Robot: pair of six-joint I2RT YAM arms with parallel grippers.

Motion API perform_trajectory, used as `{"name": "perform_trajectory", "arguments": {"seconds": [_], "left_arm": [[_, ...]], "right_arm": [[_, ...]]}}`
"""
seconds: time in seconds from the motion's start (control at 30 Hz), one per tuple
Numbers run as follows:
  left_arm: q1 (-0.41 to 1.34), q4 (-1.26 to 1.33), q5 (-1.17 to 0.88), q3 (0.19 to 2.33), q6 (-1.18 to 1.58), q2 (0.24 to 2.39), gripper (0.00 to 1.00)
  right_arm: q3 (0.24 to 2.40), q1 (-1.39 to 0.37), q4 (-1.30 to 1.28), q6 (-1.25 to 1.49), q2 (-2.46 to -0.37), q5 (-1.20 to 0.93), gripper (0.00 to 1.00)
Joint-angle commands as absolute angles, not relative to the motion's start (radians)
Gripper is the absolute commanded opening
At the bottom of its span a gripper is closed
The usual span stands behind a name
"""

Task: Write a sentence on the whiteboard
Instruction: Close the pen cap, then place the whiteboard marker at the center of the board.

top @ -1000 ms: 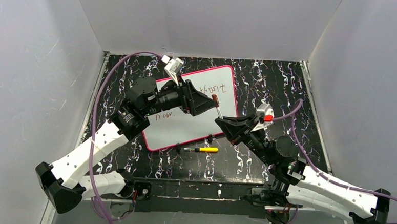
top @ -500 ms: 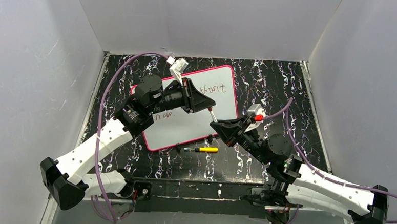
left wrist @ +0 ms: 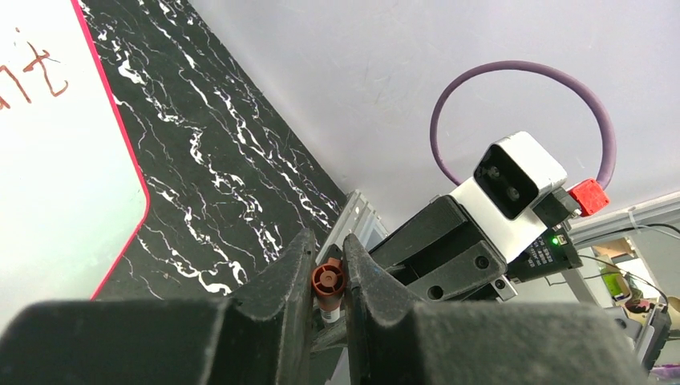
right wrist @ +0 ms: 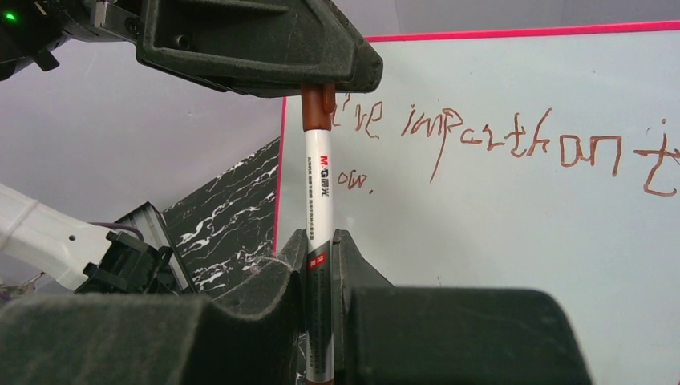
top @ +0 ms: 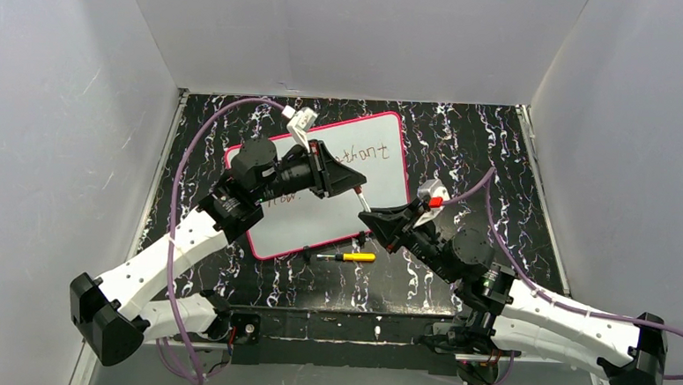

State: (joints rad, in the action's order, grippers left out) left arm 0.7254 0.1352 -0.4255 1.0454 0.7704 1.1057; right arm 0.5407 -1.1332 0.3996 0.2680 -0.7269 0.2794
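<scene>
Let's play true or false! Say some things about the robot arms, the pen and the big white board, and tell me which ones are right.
1. The left fingers and the right fingers are both pinching the same marker. True.
2. The whiteboard has nothing written on it. False: it has reddish-brown writing on it.
3. The marker has a white body and a reddish-brown end. True.
4. The small yellow thing is lying on the whiteboard. False: it lies on the black marbled table, just off the board's near edge.
</scene>
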Motion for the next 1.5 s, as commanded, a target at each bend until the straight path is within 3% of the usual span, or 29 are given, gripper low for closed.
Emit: {"name": "perform_trajectory", "arguments": {"seconds": [0.0, 0.77, 0.93, 0.97, 1.13, 1.23, 1.33, 1.47], "left_arm": [[0.764, 0.129, -0.523, 0.984, 0.788, 1.070, 0.00], [0.911, 0.156, -0.527, 0.769, 0.804, 1.039, 0.00], [0.899, 0.102, -0.498, 0.833, 0.751, 1.064, 0.00], [0.884, 0.031, -0.480, 0.892, 0.706, 1.084, 0.02], [0.731, -0.283, -0.439, 1.274, 0.511, 1.170, 0.61], [0.644, -0.407, -0.415, 1.444, 0.418, 1.203, 0.86], [0.569, -0.503, -0.382, 1.556, 0.344, 1.228, 0.98], [0.357, -0.529, -0.373, 1.552, 0.340, 1.207, 0.98]], "right_arm": [[0.578, -1.124, 0.556, 0.281, -0.730, 0.387, 0.01], [0.529, -1.124, 0.747, 0.257, -0.704, 0.480, 0.01], [0.542, -1.124, 0.671, 0.258, -0.708, 0.486, 0.01], [0.548, -1.124, 0.629, 0.260, -0.711, 0.499, 0.01], [0.581, -1.124, 0.324, 0.304, -0.725, 0.706, 0.01], [0.632, -1.124, 0.112, 0.309, -0.750, 0.862, 0.01], [0.687, -1.117, -0.013, 0.308, -0.774, 0.984, 0.01], [0.715, -1.001, -0.100, 0.297, -0.817, 0.964, 0.01]]}}
